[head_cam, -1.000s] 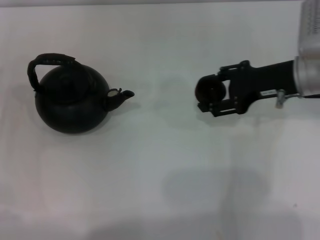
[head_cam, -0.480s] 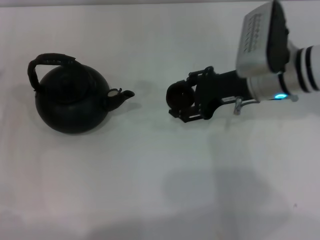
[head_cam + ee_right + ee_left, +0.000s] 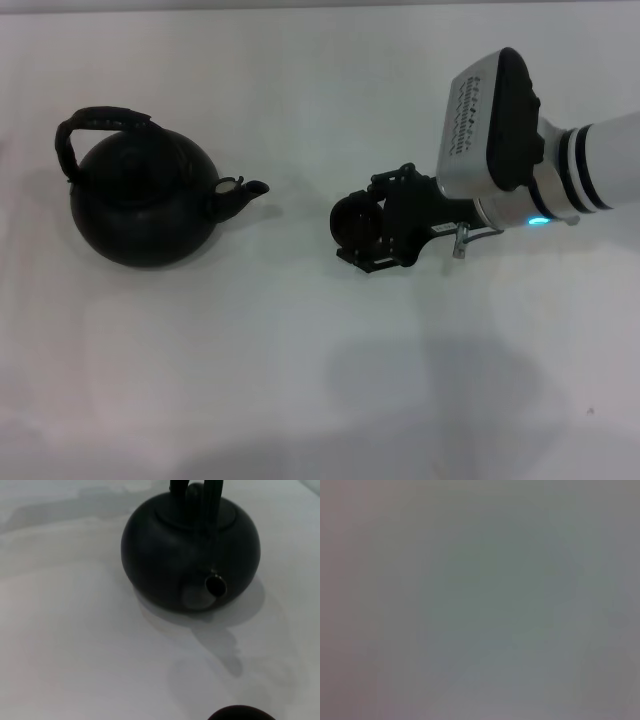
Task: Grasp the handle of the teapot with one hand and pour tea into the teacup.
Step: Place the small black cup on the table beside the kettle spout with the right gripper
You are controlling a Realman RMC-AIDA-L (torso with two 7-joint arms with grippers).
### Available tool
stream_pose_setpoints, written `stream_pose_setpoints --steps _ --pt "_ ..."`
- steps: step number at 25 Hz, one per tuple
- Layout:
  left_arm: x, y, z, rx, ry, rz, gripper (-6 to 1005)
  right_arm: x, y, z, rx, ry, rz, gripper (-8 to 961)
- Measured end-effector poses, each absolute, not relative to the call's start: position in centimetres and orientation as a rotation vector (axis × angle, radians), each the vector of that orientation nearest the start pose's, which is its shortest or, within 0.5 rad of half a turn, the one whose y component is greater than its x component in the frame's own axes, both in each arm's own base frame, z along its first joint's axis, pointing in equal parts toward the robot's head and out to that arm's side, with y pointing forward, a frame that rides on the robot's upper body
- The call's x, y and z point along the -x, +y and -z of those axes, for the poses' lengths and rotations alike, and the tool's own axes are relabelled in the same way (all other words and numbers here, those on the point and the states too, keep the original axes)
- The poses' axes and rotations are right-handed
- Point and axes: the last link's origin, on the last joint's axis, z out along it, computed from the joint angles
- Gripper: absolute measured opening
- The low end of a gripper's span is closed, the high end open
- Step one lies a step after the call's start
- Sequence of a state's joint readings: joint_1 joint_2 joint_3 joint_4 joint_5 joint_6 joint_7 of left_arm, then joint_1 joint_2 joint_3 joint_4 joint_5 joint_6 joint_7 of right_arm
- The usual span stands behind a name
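Teapot [image 3: 143, 208] upright on white table [image 3: 300, 380], robot's left side, spout pointing toward centre. Handle [image 3: 95, 125] arched over lid, untouched. Right gripper [image 3: 368, 230] at mid-table, jaws closed around teacup [image 3: 352, 222], cup just beyond spout, apart from it. Right wrist view: spout facing camera, cup rim [image 3: 241, 713] at frame edge. Left gripper unseen; left wrist view blank grey.

Bare lab-style test bench: plain white tabletop [image 3: 300, 380], nothing homely around.
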State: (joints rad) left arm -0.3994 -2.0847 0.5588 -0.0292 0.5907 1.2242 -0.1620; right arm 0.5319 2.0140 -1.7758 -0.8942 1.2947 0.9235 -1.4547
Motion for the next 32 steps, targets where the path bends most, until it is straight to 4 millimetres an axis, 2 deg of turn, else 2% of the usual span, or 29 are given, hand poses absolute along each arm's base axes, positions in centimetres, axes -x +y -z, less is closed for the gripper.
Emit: stream_pose_setpoints --steps 15,32 --pt "38.9 29.8 -3.0 1.292 -0.643 0.563 877 -22.6 34.6 10.0 2.85 0.175 0.113 808" --pt "38.7 30.2 -2.9 1.298 -0.642 0.569 877 -22.6 34.5 10.0 2.868 0.199 0.114 845"
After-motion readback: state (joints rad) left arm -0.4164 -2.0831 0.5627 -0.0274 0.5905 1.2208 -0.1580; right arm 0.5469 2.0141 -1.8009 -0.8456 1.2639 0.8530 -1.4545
